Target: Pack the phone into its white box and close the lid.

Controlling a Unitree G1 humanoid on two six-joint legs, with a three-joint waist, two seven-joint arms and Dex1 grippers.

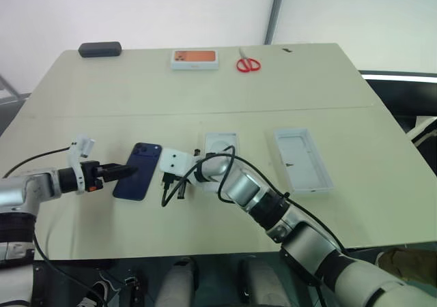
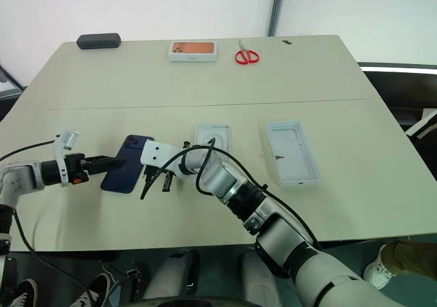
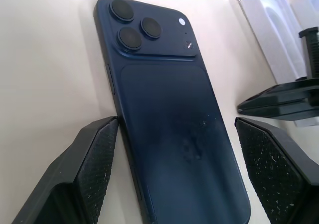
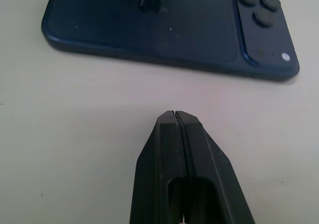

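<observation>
On the table (image 1: 102, 95), the phone (image 1: 138, 170) lies camera-side up, unpacked, between the spread fingers of the left end effector (image 1: 117, 172), beside the clenched, empty right end effector (image 1: 171, 192); the white box (image 1: 218, 150) and the lid (image 1: 302, 160) remain open, so packing and closing are outstanding.

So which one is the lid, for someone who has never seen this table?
Start at the long beige table. On its near half, right of the phone and the white box, lies the lid. It rests alone, plain white moulded inside up, and is wider than the box beside it.
</observation>
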